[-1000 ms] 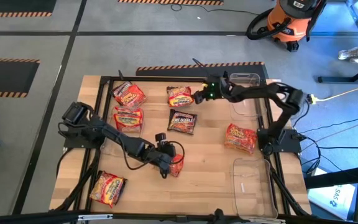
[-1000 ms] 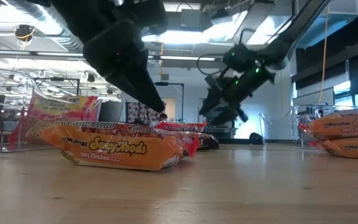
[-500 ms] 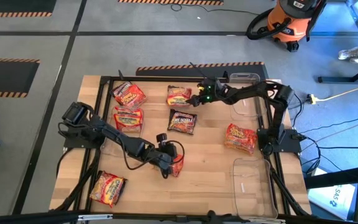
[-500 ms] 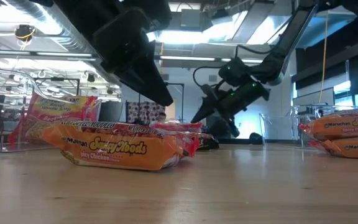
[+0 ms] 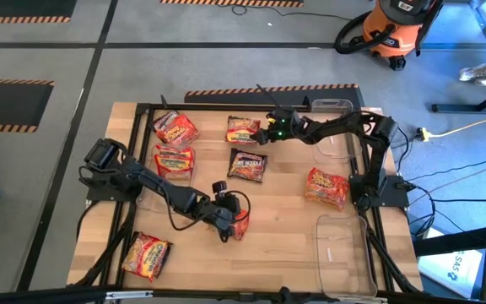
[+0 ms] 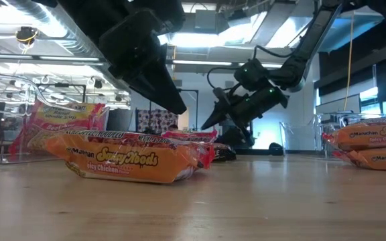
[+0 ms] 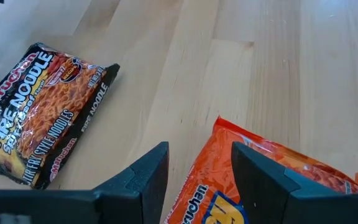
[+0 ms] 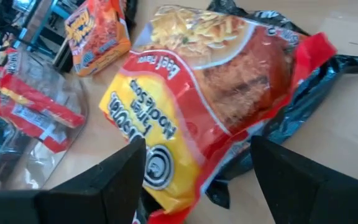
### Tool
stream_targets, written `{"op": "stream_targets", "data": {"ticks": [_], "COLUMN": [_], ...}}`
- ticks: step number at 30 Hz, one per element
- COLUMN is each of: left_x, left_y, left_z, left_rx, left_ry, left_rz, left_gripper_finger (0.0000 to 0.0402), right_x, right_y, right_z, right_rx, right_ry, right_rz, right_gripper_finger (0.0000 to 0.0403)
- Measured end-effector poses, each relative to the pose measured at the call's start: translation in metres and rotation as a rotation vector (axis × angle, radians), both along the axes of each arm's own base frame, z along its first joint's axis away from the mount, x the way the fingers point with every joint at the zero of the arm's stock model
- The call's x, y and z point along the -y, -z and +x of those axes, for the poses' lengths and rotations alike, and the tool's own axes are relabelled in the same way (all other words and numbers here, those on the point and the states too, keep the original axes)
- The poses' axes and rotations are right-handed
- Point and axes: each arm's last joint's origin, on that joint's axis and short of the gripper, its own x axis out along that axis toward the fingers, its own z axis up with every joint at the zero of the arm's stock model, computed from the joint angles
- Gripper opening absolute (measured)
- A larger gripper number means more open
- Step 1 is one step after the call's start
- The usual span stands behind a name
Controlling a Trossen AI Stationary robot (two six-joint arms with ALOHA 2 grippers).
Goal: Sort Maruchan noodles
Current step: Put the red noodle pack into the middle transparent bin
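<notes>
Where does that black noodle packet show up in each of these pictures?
High view: black noodle packet, mid-table.
Low view: only a dark edge behind the orange packet; uncertain.
Left wrist view, at the picture's left.
Right wrist view: only a black wrapper under the beef packet; uncertain.
Shared landmark: the orange packet.

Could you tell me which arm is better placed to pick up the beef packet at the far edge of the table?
Probably the right: the right gripper hovers open at the beef packet, framing it between its fingers. The left gripper sits over an orange packet.
</notes>
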Motion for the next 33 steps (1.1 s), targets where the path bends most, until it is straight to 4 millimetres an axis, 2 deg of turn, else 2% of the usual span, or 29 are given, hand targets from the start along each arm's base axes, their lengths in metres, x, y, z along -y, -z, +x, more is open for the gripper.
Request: {"op": "stream_targets", "data": {"ticks": [7,10,13,20,22,28,33], "left_x": [0.000,0.000,0.001,0.001,0.001,0.001,0.001], "left_y": [0.000,-0.001,-0.001,-0.001,-0.001,-0.001,-0.001], "left_z": [0.000,0.001,0.001,0.001,0.001,0.001,0.001], "left_rx": [0.001,0.008,0.010,0.010,0.010,0.010,0.010], "left_ry": [-0.001,0.000,0.001,0.002,0.002,0.001,0.001], "left_rz": [-0.001,-0.004,-0.005,-0.005,-0.005,-0.005,-0.006], "left_gripper_finger": [0.0167,0.0167,0.0167,0.0167,0.0167,0.0167,0.0167], "right_x": [0.000,-0.001,-0.002,-0.002,-0.002,-0.002,-0.008], "right_y": [0.001,0.000,-0.002,-0.002,-0.002,-0.003,-0.014], "right_z": [0.001,0.002,0.004,0.004,0.004,0.004,0.007], "right_rx": [0.006,0.020,0.040,0.030,0.026,0.016,0.032], "right_ry": [0.031,0.024,0.015,0.013,0.005,-0.031,-0.075], "right_rz": [0.020,0.017,0.017,-0.021,-0.049,-0.115,-0.178], "right_gripper_finger": [0.0267,0.0248,0.0200,0.0045,0.0013,0.0010,0.0003]}}
